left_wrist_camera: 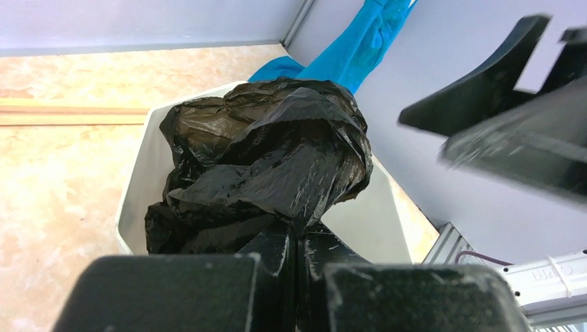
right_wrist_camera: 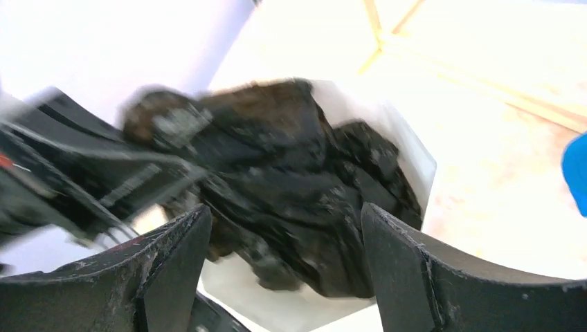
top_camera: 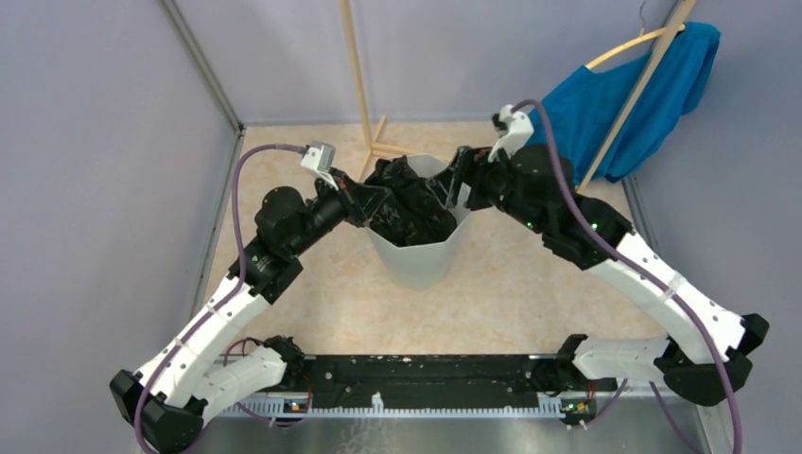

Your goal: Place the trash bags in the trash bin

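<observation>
The white faceted trash bin [top_camera: 416, 260] stands mid-floor. A crumpled glossy black trash bag [top_camera: 411, 203] sits bunched in its mouth, part of it above the rim. My left gripper [top_camera: 378, 200] is at the bin's left rim, shut on a fold of the bag [left_wrist_camera: 277, 159]; the bin wall [left_wrist_camera: 138, 187] shows beside it. My right gripper [top_camera: 459, 184] is at the bin's right rim, open, its fingers [right_wrist_camera: 173, 249] apart above the bag [right_wrist_camera: 291, 187] and the bin [right_wrist_camera: 415, 159]. The right wrist view is blurred by motion.
A blue cloth garment [top_camera: 615, 104] hangs on a wooden rack [top_camera: 364, 85] at the back right; it also shows in the left wrist view [left_wrist_camera: 346, 48]. Grey walls close in left, back and right. A metal rail [top_camera: 426, 383] runs along the near edge.
</observation>
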`<state>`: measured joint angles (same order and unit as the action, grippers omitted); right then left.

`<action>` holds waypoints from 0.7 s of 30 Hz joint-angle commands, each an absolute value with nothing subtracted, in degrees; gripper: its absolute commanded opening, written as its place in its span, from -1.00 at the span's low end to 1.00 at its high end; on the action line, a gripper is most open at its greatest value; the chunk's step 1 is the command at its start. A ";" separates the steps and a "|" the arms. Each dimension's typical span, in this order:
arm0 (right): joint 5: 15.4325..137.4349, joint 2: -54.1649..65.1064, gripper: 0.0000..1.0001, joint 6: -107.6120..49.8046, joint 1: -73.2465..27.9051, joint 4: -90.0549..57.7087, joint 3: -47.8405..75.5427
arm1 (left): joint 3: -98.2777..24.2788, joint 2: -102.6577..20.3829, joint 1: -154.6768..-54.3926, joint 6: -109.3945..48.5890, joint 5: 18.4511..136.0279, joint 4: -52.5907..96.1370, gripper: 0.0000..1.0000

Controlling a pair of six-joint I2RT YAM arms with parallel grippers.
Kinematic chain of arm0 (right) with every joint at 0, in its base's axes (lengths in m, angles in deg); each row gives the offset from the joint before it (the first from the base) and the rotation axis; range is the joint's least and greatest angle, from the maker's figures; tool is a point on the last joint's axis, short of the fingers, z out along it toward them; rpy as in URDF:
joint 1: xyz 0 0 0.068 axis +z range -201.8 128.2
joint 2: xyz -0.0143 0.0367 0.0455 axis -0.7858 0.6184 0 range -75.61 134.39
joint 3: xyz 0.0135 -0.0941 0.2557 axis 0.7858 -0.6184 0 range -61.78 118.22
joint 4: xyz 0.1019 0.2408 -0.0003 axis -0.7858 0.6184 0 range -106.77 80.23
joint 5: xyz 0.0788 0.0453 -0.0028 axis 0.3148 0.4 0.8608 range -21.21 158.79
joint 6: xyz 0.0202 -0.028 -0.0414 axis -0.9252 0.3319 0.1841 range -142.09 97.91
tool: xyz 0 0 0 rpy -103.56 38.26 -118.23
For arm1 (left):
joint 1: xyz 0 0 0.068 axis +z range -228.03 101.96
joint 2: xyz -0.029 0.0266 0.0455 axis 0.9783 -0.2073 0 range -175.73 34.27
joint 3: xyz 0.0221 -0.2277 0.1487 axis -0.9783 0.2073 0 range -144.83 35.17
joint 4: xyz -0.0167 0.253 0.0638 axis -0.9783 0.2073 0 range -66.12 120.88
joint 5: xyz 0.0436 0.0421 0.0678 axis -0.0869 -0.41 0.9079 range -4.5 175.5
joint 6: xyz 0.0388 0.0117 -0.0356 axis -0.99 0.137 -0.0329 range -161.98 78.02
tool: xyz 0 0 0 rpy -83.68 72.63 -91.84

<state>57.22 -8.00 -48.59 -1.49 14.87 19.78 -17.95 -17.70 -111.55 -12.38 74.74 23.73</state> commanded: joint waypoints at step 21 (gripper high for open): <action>67.15 -1.20 0.28 -77.29 -3.54 -7.69 20.05 | -15.72 -17.84 -111.71 -18.28 71.65 14.01 -1.00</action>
